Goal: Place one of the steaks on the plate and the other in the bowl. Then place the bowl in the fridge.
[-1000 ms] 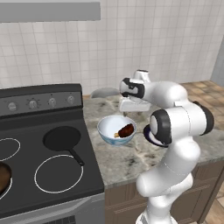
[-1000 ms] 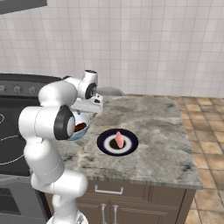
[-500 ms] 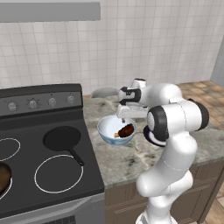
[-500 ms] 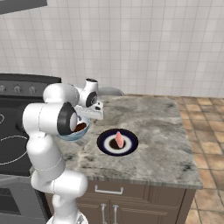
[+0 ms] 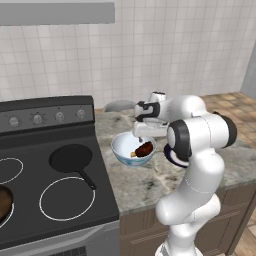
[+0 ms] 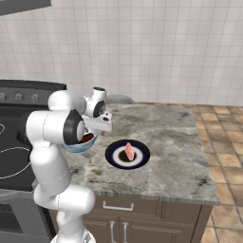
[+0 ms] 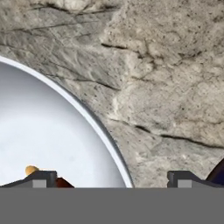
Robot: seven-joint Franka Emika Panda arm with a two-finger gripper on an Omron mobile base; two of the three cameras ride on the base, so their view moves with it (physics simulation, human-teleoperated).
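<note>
Already sorted, two steaks sit apart: the dark steak (image 5: 143, 149) in the one bowl (image 5: 133, 148) at frame centre, the pink steak (image 6: 129, 151) on the one plate (image 6: 127, 154) just right of centre. Gripper (image 7: 111, 177), wide open and empty, straddles the bowl's rim, seemingly ready to lift it fridgeward.

White tiled wall (image 5: 165, 55); speckled stone counter (image 6: 171, 142); black stove (image 5: 45, 175); wood cabinets (image 6: 142, 223); tan tile floor (image 6: 223, 156).
</note>
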